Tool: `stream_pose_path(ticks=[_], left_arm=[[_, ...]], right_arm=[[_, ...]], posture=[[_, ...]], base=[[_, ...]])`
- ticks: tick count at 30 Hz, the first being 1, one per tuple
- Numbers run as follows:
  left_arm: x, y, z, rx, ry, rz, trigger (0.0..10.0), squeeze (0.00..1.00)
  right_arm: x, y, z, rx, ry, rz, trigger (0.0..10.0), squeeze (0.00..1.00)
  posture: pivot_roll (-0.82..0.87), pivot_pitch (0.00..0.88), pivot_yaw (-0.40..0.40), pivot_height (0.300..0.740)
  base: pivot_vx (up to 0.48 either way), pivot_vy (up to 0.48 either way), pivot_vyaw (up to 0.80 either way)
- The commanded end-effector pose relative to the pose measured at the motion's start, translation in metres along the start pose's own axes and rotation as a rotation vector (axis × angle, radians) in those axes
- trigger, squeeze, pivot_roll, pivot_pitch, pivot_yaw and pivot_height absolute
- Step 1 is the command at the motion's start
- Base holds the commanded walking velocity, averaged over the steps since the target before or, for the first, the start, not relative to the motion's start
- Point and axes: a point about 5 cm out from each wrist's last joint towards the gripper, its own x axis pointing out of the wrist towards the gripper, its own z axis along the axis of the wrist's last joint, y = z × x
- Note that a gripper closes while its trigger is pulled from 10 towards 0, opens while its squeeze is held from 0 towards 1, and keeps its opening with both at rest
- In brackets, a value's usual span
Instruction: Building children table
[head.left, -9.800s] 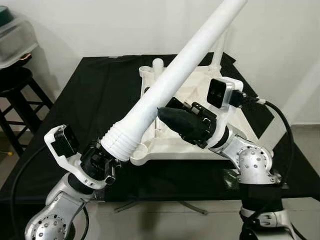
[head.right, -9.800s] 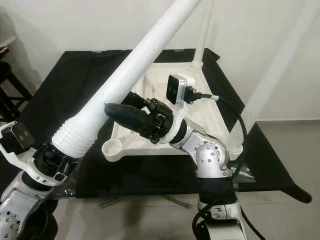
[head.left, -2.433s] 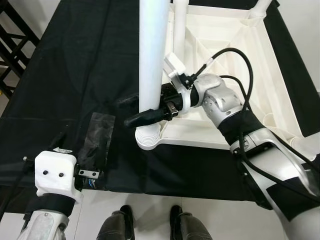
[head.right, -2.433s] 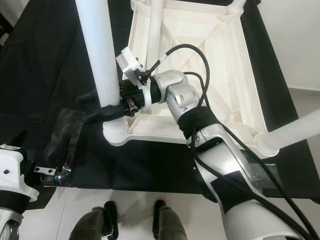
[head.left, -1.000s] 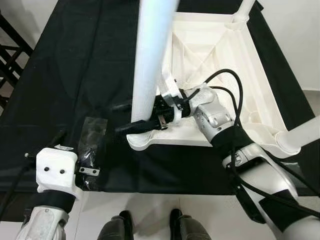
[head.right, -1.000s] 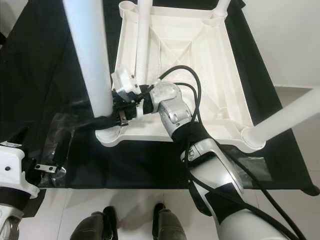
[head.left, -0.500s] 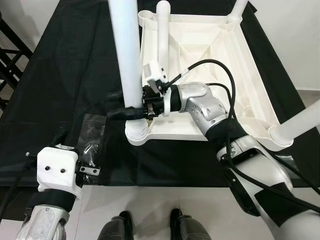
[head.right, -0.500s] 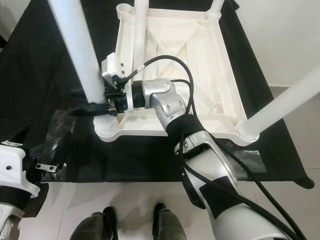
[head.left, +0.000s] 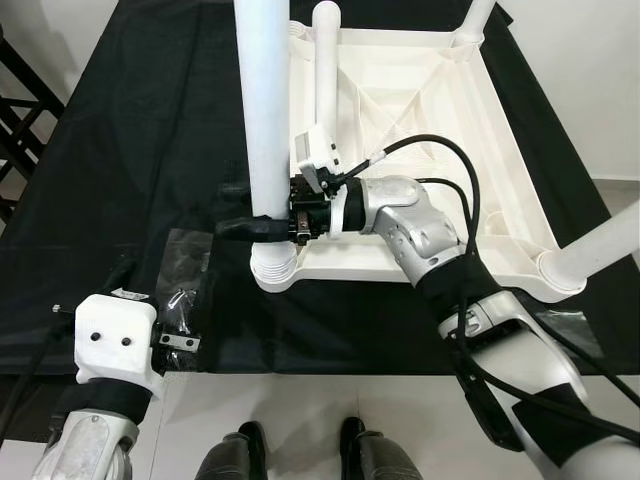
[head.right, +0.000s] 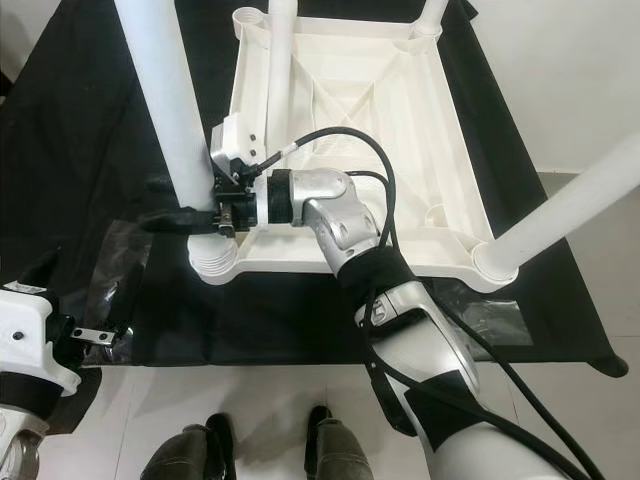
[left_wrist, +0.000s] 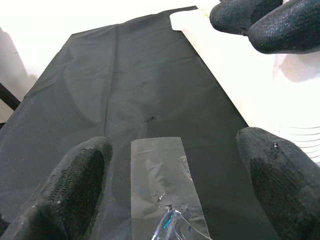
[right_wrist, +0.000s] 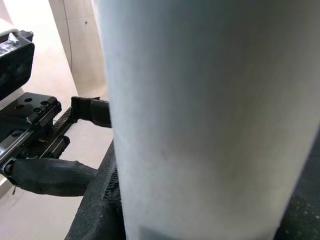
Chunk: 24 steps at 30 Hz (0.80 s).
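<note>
Nearest the robot, the left gripper (left_wrist: 170, 165) hung at the near edge of the black-draped surface (head.left: 150, 150), its fingers (left_wrist: 82, 167) spread wide with nothing between them. Just ahead of those fingers lay a clear plastic wrapper (head.left: 185, 300), flat on the cloth; whether anything was in it could not be told.

Farther in, the right gripper (head.left: 262, 227) had its fingers (head.left: 235, 228) closed around the white table leg (head.left: 262, 120), low down, just above the ribbed collar at its foot. That collar sat in the near-left corner socket (head.left: 272, 280) of the upturned white tabletop (head.left: 430, 110), directly below the fingers, and the leg stood nearly upright.

The leg looked like a hollow moulded plastic tube: probably light, stiff, and smooth enough to slip under a pinch. Its height would give it leverage to tip, so a hold low by the collar seemed best for pressing or turning it home.

Beyond the fingers, the tabletop's ribbed underside formed a shallow tray with a loose white leg lying in it. Other legs already stood in two corner sockets, the far-right and near-right ones.
</note>
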Motion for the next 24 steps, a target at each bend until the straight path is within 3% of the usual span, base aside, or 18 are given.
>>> stream_pose_path(ticks=[1, 9, 24], left_arm=[[-0.0023, 0.0007, -0.0044, 0.016, 0.019, 0.005, 10.0, 0.0], [-0.0028, 0.0001, -0.0047, 0.017, 0.019, 0.003, 10.0, 0.0], [-0.0028, 0.0, -0.004, 0.02, 0.013, 0.002, 10.0, 0.0]], right_arm=[[-0.0204, 0.0139, -0.0711, 0.158, 0.288, -0.069, 10.0, 0.0], [-0.018, 0.0155, -0.0653, 0.102, 0.319, -0.032, 10.0, 0.0], [-0.0185, 0.0207, -0.0737, 0.168, 0.32, -0.087, 10.0, 0.0]], posture=[[0.1, 0.36, -0.052, 0.74], [0.1, 0.354, -0.053, 0.74], [0.1, 0.36, -0.056, 0.74]], base=[[0.0, 0.0, 0.0], [0.0, 0.0, 0.0], [0.0, 0.0, 0.0]])
